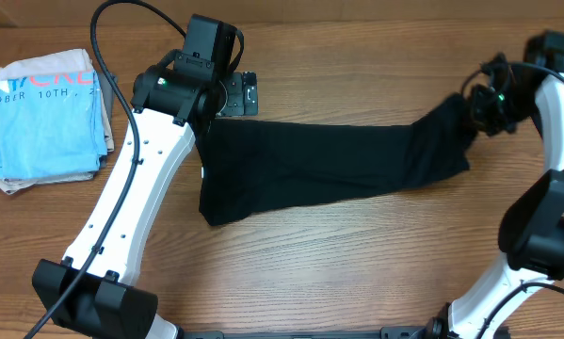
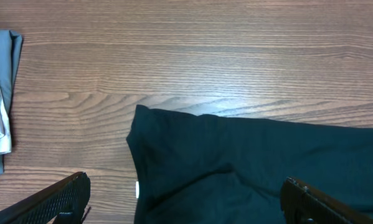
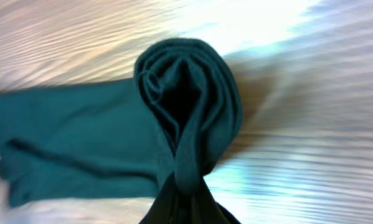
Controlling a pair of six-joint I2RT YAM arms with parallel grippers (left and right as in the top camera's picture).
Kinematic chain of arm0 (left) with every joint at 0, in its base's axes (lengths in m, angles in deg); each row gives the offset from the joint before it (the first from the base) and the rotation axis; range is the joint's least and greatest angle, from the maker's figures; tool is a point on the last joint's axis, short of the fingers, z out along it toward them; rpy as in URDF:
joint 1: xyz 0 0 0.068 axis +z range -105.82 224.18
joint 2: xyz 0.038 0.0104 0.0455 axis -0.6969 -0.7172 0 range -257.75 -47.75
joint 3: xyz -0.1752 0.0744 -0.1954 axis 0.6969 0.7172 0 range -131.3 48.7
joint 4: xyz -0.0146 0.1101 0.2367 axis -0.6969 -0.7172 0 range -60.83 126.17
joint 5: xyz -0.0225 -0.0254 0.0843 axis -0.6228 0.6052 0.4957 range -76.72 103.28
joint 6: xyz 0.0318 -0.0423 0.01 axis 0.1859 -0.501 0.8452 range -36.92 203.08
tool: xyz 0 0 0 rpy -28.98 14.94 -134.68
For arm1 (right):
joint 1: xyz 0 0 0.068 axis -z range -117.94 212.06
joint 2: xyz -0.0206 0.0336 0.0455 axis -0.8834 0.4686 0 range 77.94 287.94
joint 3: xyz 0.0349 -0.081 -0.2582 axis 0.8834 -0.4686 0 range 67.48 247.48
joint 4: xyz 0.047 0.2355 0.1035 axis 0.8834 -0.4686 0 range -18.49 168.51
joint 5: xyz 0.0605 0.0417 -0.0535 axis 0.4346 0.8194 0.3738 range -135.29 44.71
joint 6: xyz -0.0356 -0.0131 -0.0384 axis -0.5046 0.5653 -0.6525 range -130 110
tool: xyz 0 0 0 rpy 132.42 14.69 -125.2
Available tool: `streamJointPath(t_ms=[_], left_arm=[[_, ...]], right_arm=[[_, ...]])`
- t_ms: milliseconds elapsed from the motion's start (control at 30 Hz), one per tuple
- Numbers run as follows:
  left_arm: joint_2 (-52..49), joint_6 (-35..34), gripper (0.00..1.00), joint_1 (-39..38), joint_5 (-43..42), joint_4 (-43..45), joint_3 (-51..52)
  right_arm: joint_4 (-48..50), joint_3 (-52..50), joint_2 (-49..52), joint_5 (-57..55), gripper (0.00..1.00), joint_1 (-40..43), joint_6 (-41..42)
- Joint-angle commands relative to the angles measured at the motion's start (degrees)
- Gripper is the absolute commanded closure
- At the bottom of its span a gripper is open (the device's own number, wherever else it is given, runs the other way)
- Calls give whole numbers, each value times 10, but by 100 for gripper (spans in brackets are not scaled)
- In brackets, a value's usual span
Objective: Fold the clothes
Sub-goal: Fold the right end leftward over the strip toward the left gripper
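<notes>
Pinches a gathered end of the black T-shirt (image 3: 99, 149) in the right gripper (image 3: 185, 202), jaws drawn tight on the fabric at the bottom of the right wrist view. Shows that cloth rolled into a rounded loop just above the fingers, the rest trailing flat to the left over pale, glare-washed wood.

Holds the left gripper (image 2: 185, 186) spread wide, its dark fingers (image 2: 55, 199) at the two lower corners of the left wrist view, clasping nothing. Hangs over the shirt's left end, where one corner of the fabric lies flat on the grain; the fingers do not touch the cloth.

From overhead, starts at the near edge with black arm mounts at bottom left and bottom right, white links rising from each. Covers the whole view with the table (image 1: 357, 273), a brown wood-grain surface with fine streaks running left to right and a soft sheen.

Across the middle, lies stretched as a long dark band: wide and flat at the left, partly under the left arm, narrowing and seeming to lift towards the right gripper at the right side.

Farther back, places the left wrist near the far edge, a black cable (image 1: 101, 56) looping beside it. At far left, well apart from the black shirt, rests a folded light-blue T-shirt (image 1: 46, 108) with printed lettering, on a pale cloth (image 1: 18, 181) that peeks out beneath.
</notes>
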Motion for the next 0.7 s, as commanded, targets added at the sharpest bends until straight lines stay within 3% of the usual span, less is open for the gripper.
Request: streamJointPath(t_ms=[0,467,667], left_arm=[[-4,1,0,2,9,2,2],[-4,1,0,2,9,2,2],[-4,1,0,2,9,2,2]], right_arm=[[-24,44,-2,70,96,-45,15],[-22,-8,-1,54,96,-233,76],[83,-78,-1,35,96,-283,181]])
